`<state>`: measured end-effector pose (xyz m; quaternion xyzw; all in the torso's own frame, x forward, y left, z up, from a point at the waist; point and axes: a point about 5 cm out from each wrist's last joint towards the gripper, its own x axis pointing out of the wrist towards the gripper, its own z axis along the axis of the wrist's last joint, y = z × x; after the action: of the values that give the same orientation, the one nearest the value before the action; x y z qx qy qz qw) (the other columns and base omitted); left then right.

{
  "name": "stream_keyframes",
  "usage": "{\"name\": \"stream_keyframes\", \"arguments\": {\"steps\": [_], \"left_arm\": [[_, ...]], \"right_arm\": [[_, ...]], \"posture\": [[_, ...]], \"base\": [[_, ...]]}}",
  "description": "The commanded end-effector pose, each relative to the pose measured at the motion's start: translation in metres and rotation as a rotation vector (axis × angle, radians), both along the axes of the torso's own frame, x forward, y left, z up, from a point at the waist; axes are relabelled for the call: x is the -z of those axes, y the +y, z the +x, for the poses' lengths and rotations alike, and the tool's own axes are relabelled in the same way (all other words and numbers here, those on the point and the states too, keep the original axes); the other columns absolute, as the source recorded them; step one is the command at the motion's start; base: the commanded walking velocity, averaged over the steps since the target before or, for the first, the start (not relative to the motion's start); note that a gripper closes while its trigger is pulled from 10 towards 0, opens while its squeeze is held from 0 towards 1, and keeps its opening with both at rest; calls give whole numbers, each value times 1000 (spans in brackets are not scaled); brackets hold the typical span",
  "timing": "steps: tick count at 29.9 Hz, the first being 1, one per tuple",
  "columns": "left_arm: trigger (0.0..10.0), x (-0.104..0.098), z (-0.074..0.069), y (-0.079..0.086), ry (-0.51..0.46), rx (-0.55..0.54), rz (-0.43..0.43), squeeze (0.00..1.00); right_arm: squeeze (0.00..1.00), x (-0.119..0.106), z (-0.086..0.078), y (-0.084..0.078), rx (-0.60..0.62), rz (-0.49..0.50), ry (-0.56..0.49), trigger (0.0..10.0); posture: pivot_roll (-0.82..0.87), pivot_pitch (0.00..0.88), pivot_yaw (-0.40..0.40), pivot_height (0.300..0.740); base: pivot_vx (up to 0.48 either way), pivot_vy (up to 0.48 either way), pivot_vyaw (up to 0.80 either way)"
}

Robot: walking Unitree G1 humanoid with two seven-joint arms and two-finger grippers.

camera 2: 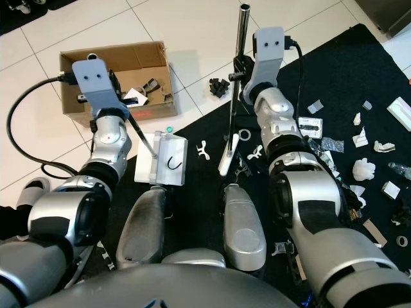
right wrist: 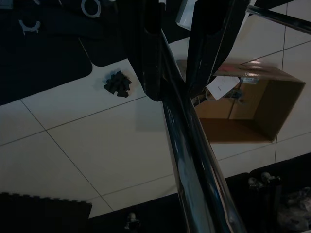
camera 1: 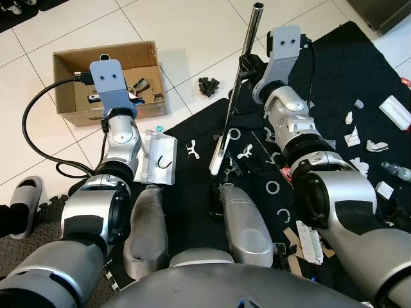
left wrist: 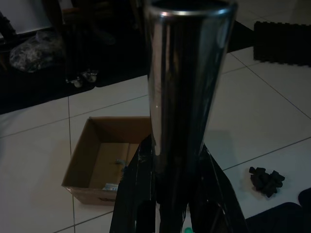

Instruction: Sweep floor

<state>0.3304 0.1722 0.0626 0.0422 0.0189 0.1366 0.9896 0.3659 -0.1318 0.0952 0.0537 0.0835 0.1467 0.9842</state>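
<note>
My left gripper [camera 1: 133, 97] is shut on the thin metal handle [left wrist: 187, 73] of a white dustpan [camera 1: 157, 159]. The pan lies at the left edge of the black mat [camera 1: 347, 70]. My right gripper [camera 1: 246, 64] is shut on the shiny pole [camera 1: 252, 32] of a broom. The pole slants down to a white broom head [camera 1: 218, 154] resting on the mat. Small white plastic bits lie around it, such as a clip [camera 1: 191, 149] and a ring [camera 1: 234, 133]. In the right wrist view the pole [right wrist: 189, 145] runs between black fingers [right wrist: 150, 58].
An open cardboard box [camera 1: 70, 70] holding small parts stands on the white tiles beyond my left hand. A black lump [camera 1: 209, 85] lies on the tile by the mat's edge. More white scraps [camera 1: 356, 136] litter the mat's right side. A grey slipper [camera 1: 26, 196] lies at the left, and a black cable [camera 1: 29, 131] loops from my left wrist.
</note>
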Motion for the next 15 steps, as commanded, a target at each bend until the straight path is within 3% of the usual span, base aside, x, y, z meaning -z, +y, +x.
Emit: {"name": "stream_keyframes", "arguments": {"steps": [1,15], "left_arm": [[10000,14,-8,5,71,-13,27,0],[10000,9,-1,-10,72,32,22,0]], "right_arm": [[0,-3,0,0,-4,-8,-32,10000],[0,2,-2,-3,1,-14,-21,10000]], "posture": [[-48,143,-38,740],[-58,154,-33,740]], "base": [[0,0,0],[0,0,0]]}}
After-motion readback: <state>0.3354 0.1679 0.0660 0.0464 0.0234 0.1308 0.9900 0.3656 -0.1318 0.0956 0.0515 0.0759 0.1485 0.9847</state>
